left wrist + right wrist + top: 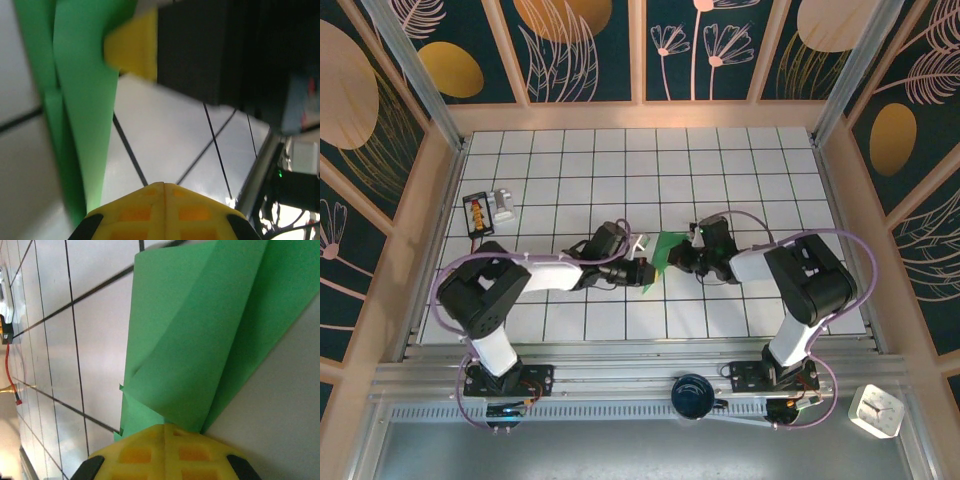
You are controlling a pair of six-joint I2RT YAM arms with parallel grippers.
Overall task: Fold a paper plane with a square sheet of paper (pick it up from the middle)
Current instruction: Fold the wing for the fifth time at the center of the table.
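Observation:
The square sheet of paper [664,250] is green and creased, with triangular flaps folded over; it lies on the tiled table between my two grippers. In the right wrist view the paper [200,340] lies just ahead of my right gripper [167,427], whose yellow fingers are shut with their tips at the paper's near edge, touching it. My right gripper [674,262] comes in from the right. My left gripper [647,273] is shut beside the paper's left edge. Its closed yellow tips [163,185] sit over bare tile, with the paper [80,100] to their right.
A black-and-orange device with a white block [487,209] lies at the table's far left, with its red wire [11,375]. A dark round object [692,393] and a white timer [876,410] sit off the table at the near edge. Wooden walls surround the table.

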